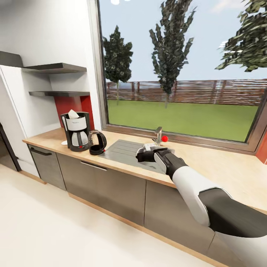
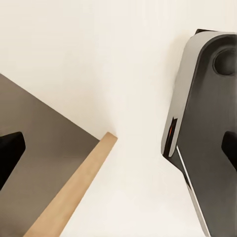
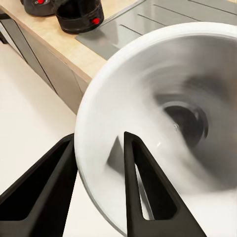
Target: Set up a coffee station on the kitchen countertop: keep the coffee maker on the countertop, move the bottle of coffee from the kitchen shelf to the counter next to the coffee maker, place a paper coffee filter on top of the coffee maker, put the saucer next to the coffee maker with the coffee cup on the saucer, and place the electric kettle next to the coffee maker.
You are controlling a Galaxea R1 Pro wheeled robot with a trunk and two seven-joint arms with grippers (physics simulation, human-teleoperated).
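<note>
Three cams, kitchen counter run.
My head cam looks down across the countertop (image 1: 222, 167) from mid-range; right wrist cam sits very close over a white cup, sharing the electric kettle (image 1: 97, 143) (image 3: 79, 15) and sink drainboard; left wrist cam faces floor.

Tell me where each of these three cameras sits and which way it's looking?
Head view: on the head, facing the countertop, coffee maker, electric kettle; right arm shows.
Left wrist view: faces floor and cabinet edge; robot's body beside.
Right wrist view: along the fingers pinching the coffee cup.
Shared: kettle, right gripper.
</note>
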